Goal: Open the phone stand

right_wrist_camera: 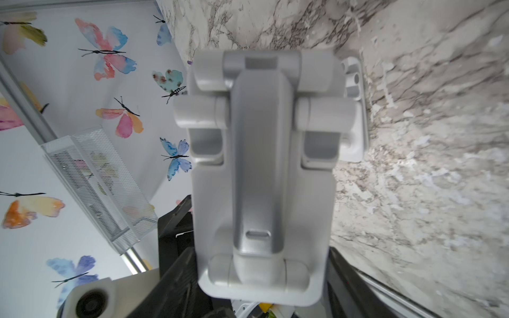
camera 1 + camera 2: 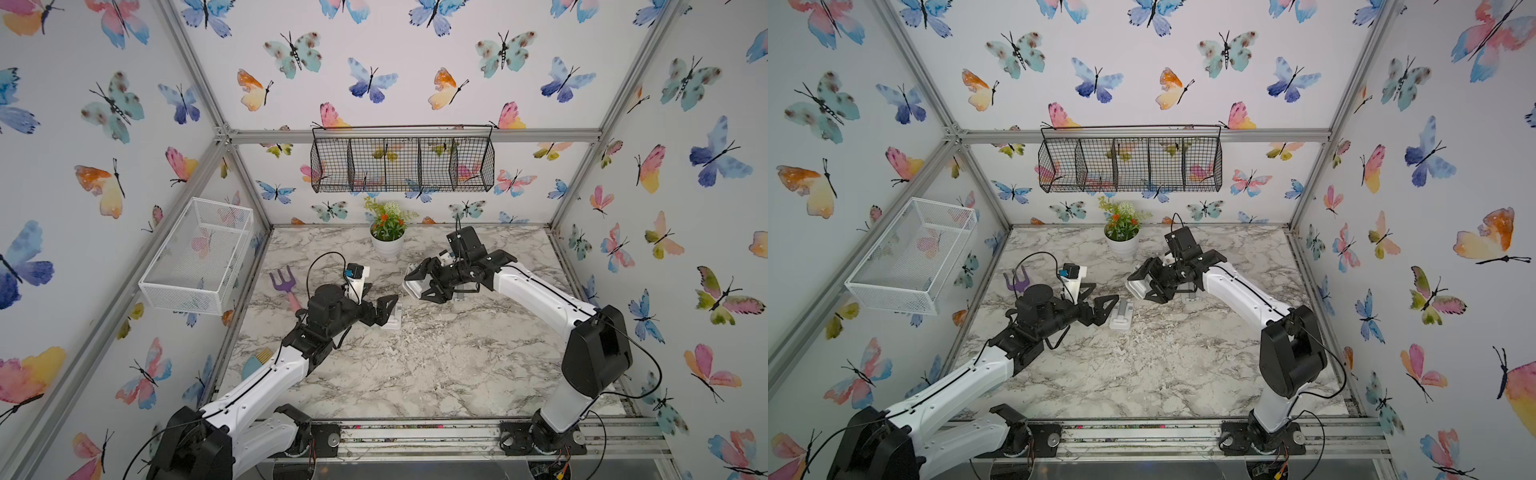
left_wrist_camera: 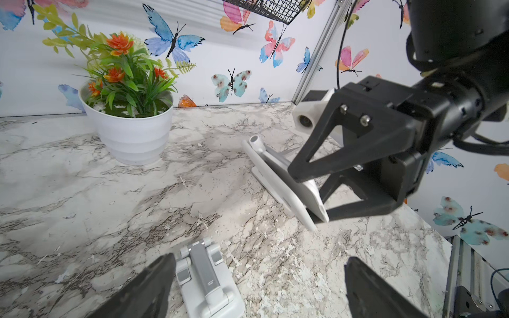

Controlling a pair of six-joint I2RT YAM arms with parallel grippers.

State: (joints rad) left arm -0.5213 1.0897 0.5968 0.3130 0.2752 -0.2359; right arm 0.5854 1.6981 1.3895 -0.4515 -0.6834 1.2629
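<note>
My right gripper (image 2: 415,286) is shut on a white-and-grey phone stand (image 2: 409,287), held tilted above the middle of the marble table (image 2: 415,374). In the right wrist view this phone stand (image 1: 261,165) fills the space between the fingers (image 1: 181,269), its grey arm lying flat against the plate. A similar folded stand (image 2: 394,318) lies flat on the table. My left gripper (image 2: 380,293) hovers open just beside it. In the left wrist view that stand (image 3: 206,278) lies close to one finger (image 3: 162,269), and the gap across to the opposite finger holds nothing.
A potted plant (image 2: 387,241) stands at the back centre. A purple garden fork (image 2: 282,284) lies at the table's left. A white mesh basket (image 2: 199,257) hangs on the left wall, a black wire basket (image 2: 403,162) on the back wall. A small grey piece (image 2: 461,296) sits under my right gripper.
</note>
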